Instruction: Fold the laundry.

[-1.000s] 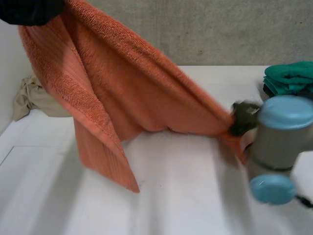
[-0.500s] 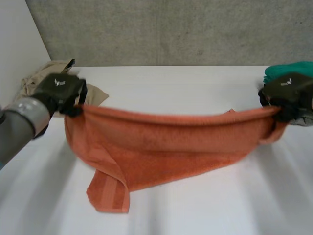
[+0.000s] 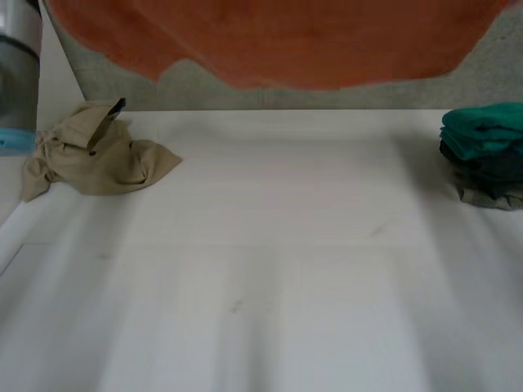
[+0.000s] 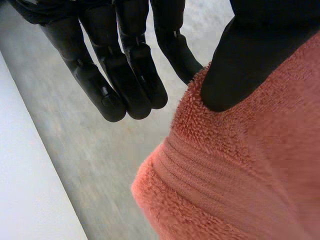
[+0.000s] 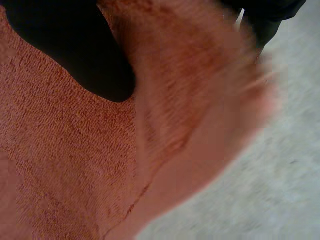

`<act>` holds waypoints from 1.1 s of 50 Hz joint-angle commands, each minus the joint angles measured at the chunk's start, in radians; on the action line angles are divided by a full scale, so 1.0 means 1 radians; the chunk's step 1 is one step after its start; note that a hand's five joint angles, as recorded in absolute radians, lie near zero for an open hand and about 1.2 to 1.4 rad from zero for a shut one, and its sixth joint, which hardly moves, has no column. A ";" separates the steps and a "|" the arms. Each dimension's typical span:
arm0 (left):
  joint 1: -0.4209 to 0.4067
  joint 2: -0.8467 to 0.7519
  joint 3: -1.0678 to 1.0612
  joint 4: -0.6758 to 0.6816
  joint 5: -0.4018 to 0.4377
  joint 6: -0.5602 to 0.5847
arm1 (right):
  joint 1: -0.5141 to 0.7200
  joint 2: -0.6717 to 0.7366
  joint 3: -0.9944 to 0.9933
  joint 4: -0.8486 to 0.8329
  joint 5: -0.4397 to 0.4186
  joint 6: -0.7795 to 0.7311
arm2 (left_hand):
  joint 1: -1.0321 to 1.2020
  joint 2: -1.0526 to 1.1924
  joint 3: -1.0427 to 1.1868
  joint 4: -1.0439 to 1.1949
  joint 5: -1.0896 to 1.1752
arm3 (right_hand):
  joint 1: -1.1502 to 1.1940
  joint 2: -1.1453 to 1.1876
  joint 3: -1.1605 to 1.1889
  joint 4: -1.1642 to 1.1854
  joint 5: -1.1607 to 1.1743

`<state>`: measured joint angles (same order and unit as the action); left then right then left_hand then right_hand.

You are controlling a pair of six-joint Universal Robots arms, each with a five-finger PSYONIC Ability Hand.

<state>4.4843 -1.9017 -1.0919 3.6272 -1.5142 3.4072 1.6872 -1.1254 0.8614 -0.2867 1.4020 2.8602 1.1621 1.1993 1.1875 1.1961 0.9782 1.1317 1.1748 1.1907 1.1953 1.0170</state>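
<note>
Towel: orange terry, ribbed band near edge. Garment: plain beige. Stack: green top, dark blue middle, greyish base. Table: white. Wall: mottled grey. Left hand, right hand: black.

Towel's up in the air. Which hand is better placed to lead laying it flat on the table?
Left hand, probably: its thumb pins the towel at the banded edge, near a corner. The right hand seems to hold a folded-over bunch.
</note>
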 commanded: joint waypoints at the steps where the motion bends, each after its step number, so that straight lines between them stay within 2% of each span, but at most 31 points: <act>1: 0.006 0.016 -0.273 -0.004 0.066 -0.008 | -0.012 0.056 0.096 0.184 -0.084 -0.032 | 0.234 0.197 0.209 0.200 0.244 | 0.265 0.221 0.206 0.201 0.205; 11: 0.032 -0.057 -0.615 0.077 0.104 0.113 | -0.034 0.183 0.315 0.365 -0.159 -0.235 | 0.234 0.197 0.209 0.200 0.244 | 0.265 0.221 0.206 0.201 0.205; 19: 0.072 -0.004 -0.787 0.004 0.184 0.236 | -0.063 0.159 0.410 0.532 -0.129 -0.435 | 0.234 0.197 0.209 0.200 0.244 | 0.261 0.218 0.202 0.198 0.201; 21: 0.091 0.044 -0.819 -0.060 0.207 0.286 | -0.072 0.135 0.438 0.578 -0.112 -0.469 | 0.234 0.197 0.209 0.200 0.244 | 0.054 0.010 -0.005 -0.010 -0.006; 24: 0.108 0.114 -0.848 -0.172 0.233 0.335 | -0.086 0.105 0.479 0.621 -0.097 -0.507 | 0.234 0.197 0.209 0.200 0.244 | -0.067 -0.110 -0.126 -0.131 -0.127; 26: 0.115 0.147 -0.861 -0.228 0.247 0.352 | -0.099 0.092 0.505 0.632 -0.098 -0.524 | 0.234 0.197 0.209 0.200 0.244 | -0.003 -0.047 -0.063 -0.067 -0.063; 28: 0.119 0.191 -0.875 -0.306 0.264 0.371 | -0.121 0.063 0.542 0.630 -0.107 -0.553 | 0.234 0.197 0.209 0.200 0.244 | 0.263 0.220 0.204 0.199 0.203; 38: 0.122 0.328 -0.916 -0.597 0.235 0.455 | -0.192 -0.100 0.686 0.658 -0.118 -0.694 | 0.234 0.197 0.209 0.200 0.244 | 0.265 0.221 0.206 0.201 0.205; 39: 0.118 0.351 -0.919 -0.670 0.223 0.481 | -0.204 -0.125 0.708 0.705 -0.120 -0.744 | 0.234 0.197 0.209 0.200 0.244 | 0.265 0.221 0.206 0.201 0.205; 42: 0.108 0.375 -0.921 -0.775 0.203 0.521 | -0.224 -0.146 0.731 0.782 -0.121 -0.852 | 0.234 0.197 0.209 0.200 0.244 | 0.265 0.221 0.206 0.201 0.205; 43: 0.102 0.383 -0.918 -0.833 0.194 0.540 | -0.236 -0.148 0.740 0.829 -0.115 -0.931 | 0.234 0.197 0.209 0.200 0.244 | 0.265 0.221 0.206 0.201 0.205; 46: 0.096 0.383 -0.913 -0.897 0.190 0.566 | -0.244 -0.137 0.739 0.886 -0.118 -1.048 | 0.234 0.197 0.209 0.200 0.244 | 0.265 0.221 0.206 0.201 0.205; 47: 0.095 0.380 -0.907 -0.895 0.190 0.579 | -0.244 -0.128 0.728 0.906 -0.118 -1.106 | 0.234 0.197 0.209 0.200 0.244 | 0.265 0.221 0.206 0.201 0.205; 49: 0.096 0.368 -0.892 -0.868 0.190 0.595 | -0.238 -0.113 0.711 0.899 -0.116 -1.110 | 0.234 0.197 0.209 0.200 0.244 | 0.265 0.221 0.206 0.201 0.205; 55: 0.079 0.219 -0.745 -0.659 0.190 0.596 | -0.166 -0.013 0.547 0.802 -0.098 -0.952 | 0.234 0.197 0.209 0.200 0.244 | 0.265 0.221 0.206 0.201 0.205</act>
<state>4.5770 -1.5602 -1.9587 2.7894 -1.3256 4.0011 1.4636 -1.2145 1.5439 0.5904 1.2877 1.7892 1.1621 1.1994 1.1875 1.1962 0.9782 1.1284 1.1797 1.1911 1.1977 0.9962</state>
